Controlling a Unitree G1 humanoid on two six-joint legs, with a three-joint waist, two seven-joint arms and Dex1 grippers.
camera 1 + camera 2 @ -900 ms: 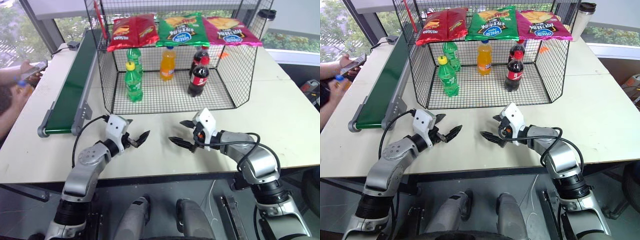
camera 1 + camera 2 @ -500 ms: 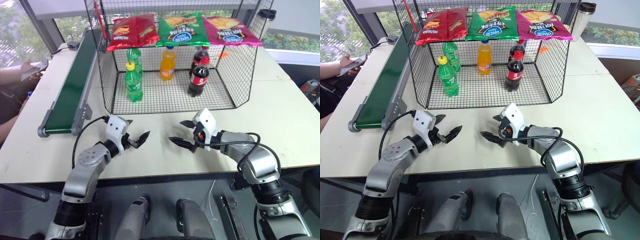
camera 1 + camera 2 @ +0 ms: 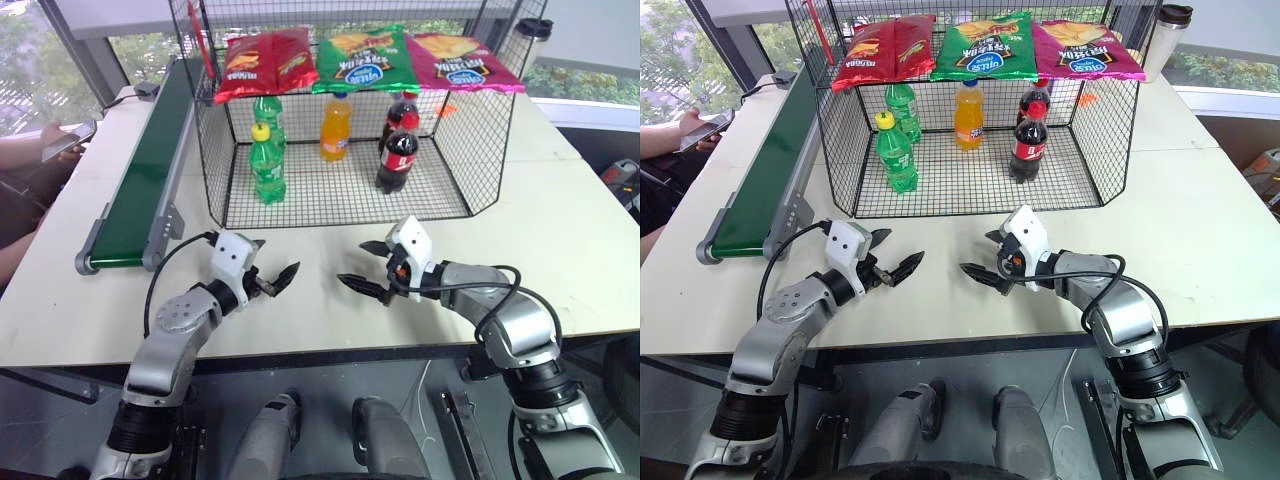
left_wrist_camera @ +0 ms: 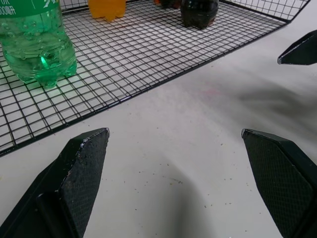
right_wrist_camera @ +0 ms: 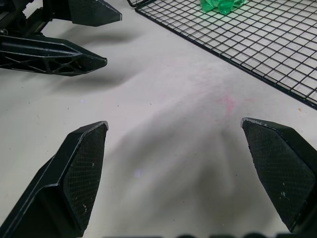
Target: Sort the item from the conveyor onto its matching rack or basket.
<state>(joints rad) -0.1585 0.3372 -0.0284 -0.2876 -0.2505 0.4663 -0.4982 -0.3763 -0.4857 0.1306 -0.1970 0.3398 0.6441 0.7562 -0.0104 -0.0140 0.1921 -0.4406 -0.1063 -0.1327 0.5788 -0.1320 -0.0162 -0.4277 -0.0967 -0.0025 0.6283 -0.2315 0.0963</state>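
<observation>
The orange soda bottle (image 3: 336, 128) with its blue cap stands upright on the mesh floor of the black wire cage (image 3: 325, 198), at the back middle. The dark green conveyor (image 3: 140, 185) runs along the table's left side, beside the cage. My left gripper (image 3: 279, 257) and right gripper (image 3: 352, 262) hover low over the white table just in front of the cage's open front, tips pointing at each other. Both are open with nothing between their fingers. The left wrist view shows the left gripper (image 4: 174, 131) and the bottle's base (image 4: 106, 6). The right gripper (image 5: 173, 122) faces bare table.
Two green bottles (image 3: 267, 165) stand left of the orange one, two cola bottles (image 3: 398, 150) right of it. Three chip bags (image 3: 365, 58) lie on the cage's sloped top. A person's hand with a phone (image 3: 68, 135) is at the far left. A cup (image 3: 531, 38) stands back right.
The person's arm at the left edge is still in the picture. Both arms and the bottles have kept still.
</observation>
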